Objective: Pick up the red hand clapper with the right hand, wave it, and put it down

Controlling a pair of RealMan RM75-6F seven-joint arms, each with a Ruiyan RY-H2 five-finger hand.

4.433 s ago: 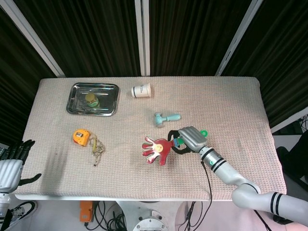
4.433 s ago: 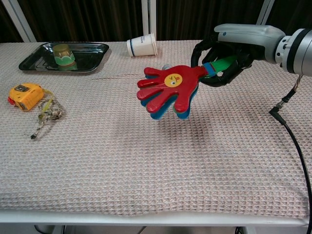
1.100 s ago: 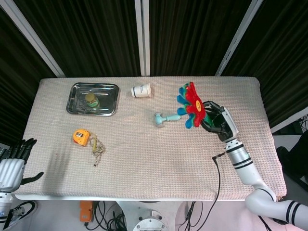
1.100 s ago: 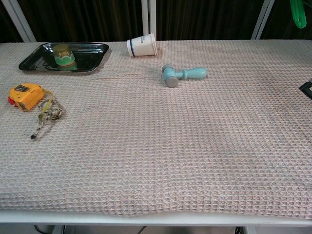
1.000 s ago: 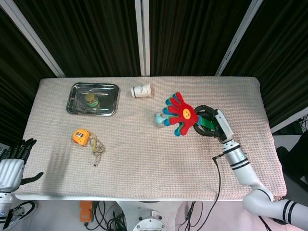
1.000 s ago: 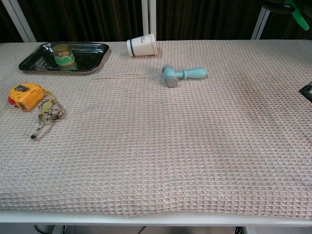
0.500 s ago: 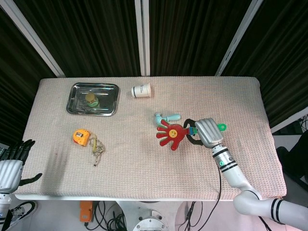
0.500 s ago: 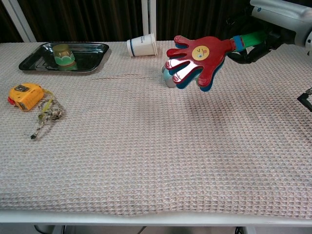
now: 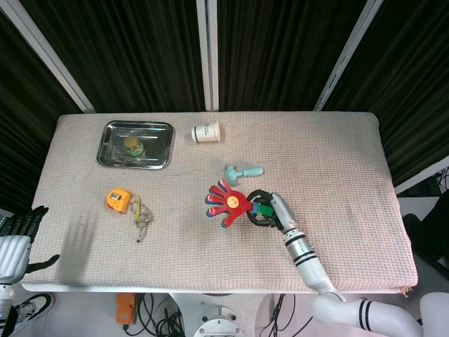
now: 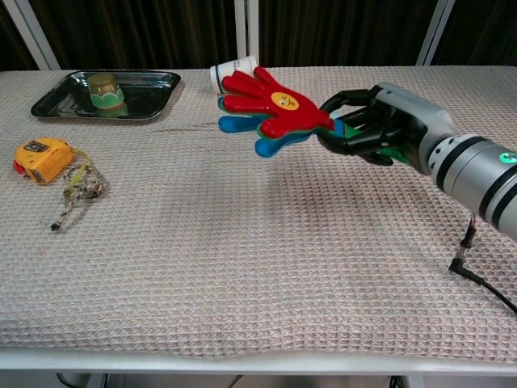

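Note:
The red hand clapper (image 9: 226, 203) (image 10: 271, 107), with blue and green layers under the red one, hangs above the cloth near the table's middle. My right hand (image 9: 266, 209) (image 10: 373, 125) grips its green handle, and the clapper's palm points left and slightly up. My left hand (image 9: 15, 241) hangs off the table's near left corner with its fingers apart and nothing in it; the chest view does not show it.
A light blue toy hammer (image 9: 243, 172) lies just behind the clapper. A paper cup (image 9: 206, 131) (image 10: 234, 73) lies on its side at the back. A steel tray (image 9: 111, 149) (image 10: 48, 101) holds a small green cup (image 9: 132, 145). An orange tape measure (image 9: 118, 199) (image 10: 38, 156) with a cord lies left.
My right hand has turned the clapper almost in place near the table's middle. The left hand has not moved.

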